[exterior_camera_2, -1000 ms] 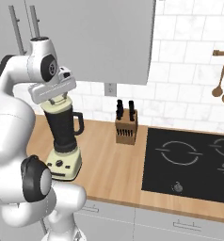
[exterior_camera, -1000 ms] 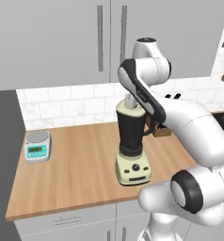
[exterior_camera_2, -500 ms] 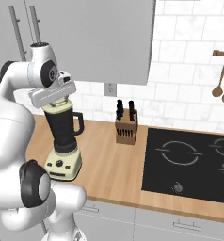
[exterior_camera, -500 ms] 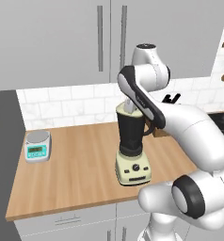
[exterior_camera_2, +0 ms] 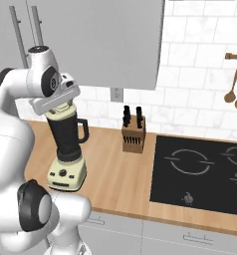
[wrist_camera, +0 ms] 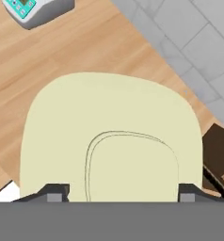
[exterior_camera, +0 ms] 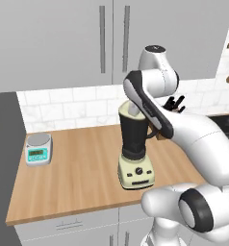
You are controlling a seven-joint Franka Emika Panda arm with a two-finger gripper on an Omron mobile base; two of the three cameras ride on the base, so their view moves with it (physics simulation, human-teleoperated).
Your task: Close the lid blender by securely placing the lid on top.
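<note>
At the far left of the wooden counter (exterior_camera: 78, 173) sits a small grey-teal kitchen scale (exterior_camera: 38, 148), well apart from everything else; the hand view catches its corner (wrist_camera: 36, 8) at the top left. Right of it, near the counter's middle, stands the blender (exterior_camera: 134, 151), its dark tapered jar upright on a cream base with a black knob; from the right base view its side handle points right (exterior_camera_2: 66, 149). The cream-yellow lid (exterior_camera: 127, 111) lies at the jar's mouth, and in the hand view it spreads wide and close under the camera (wrist_camera: 109, 127), raised centre knob between the two finger tips. The gripper (wrist_camera: 113, 192) stands over the lid with one tip on each side of that knob; the tips look slightly clear of it, though whether they touch or press it is hard to tell from this close. Whether the lid is fully seated on the rim cannot be judged either. Further right stand a wooden knife block (exterior_camera_2: 132, 136) against the tiled wall, then a black cooktop (exterior_camera_2: 202, 174), with wooden spoons (exterior_camera_2: 235, 92) hanging above it.
</note>
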